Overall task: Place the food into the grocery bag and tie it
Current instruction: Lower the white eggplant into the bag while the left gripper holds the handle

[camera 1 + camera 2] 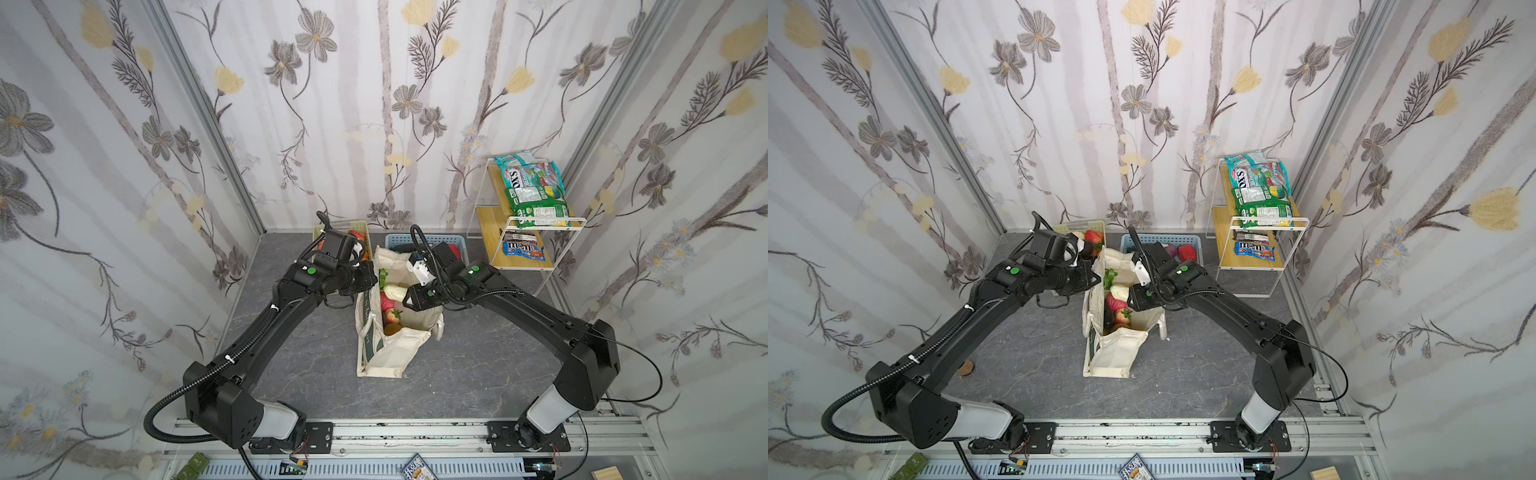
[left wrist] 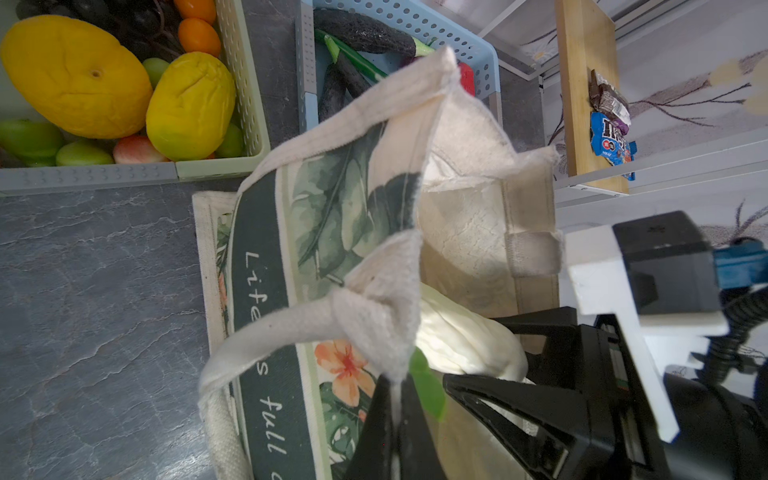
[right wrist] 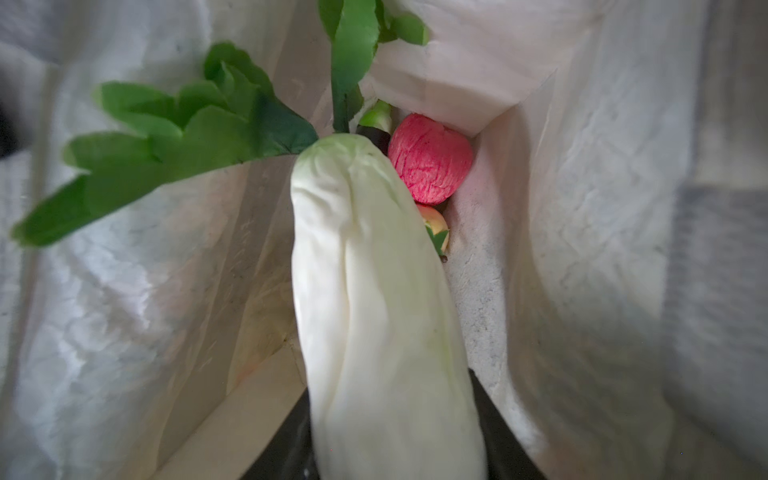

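Grey stone-look tabletop [image 1: 316, 374] lies mostly bare around the front. Left gripper [image 2: 397, 390] pinches the rim of the grocery bag [image 1: 390, 353] mid-table. The right gripper [image 3: 386, 415], its fingertips mostly hidden, clasps a white radish [image 3: 374, 270] inside the bag, tight between the cloth walls and above a red fruit [image 3: 430, 160].

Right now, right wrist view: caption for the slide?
Right gripper holds a leafy white radish inside the grocery bag, near a red fruit.

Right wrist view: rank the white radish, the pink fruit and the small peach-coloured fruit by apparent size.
1. white radish, though it is nearest the camera
2. pink fruit
3. small peach-coloured fruit, partly hidden behind the radish
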Robot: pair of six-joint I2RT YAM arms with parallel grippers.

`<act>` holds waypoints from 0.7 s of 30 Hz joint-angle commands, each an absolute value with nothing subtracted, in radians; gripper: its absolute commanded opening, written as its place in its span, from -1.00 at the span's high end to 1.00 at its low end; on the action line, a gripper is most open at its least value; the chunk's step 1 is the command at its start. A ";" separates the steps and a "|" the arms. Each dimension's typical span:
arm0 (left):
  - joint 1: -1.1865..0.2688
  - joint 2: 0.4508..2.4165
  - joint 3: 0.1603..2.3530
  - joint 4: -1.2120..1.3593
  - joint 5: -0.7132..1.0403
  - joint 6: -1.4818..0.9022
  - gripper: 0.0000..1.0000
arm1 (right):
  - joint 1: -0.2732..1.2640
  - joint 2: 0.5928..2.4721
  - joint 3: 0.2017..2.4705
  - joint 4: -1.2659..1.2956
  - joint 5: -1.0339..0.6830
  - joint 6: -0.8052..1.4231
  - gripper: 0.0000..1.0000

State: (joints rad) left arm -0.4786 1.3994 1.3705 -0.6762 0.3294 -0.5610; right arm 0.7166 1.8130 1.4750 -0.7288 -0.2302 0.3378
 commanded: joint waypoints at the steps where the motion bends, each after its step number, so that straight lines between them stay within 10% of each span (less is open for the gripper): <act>1: -0.481 1.388 1.365 -0.623 0.356 -0.559 1.00 | 0.721 1.838 1.504 -0.729 -0.206 0.334 0.10; 21: -0.489 1.383 1.348 -0.585 0.362 -0.575 1.00 | 0.779 1.969 1.535 -0.698 -0.140 0.261 0.04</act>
State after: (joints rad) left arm -0.4881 1.3865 1.3434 -0.6247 0.3672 -0.5686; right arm 0.7731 1.9533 1.5444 -0.7433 -0.1570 0.2783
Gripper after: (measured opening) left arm 0.051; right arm 0.483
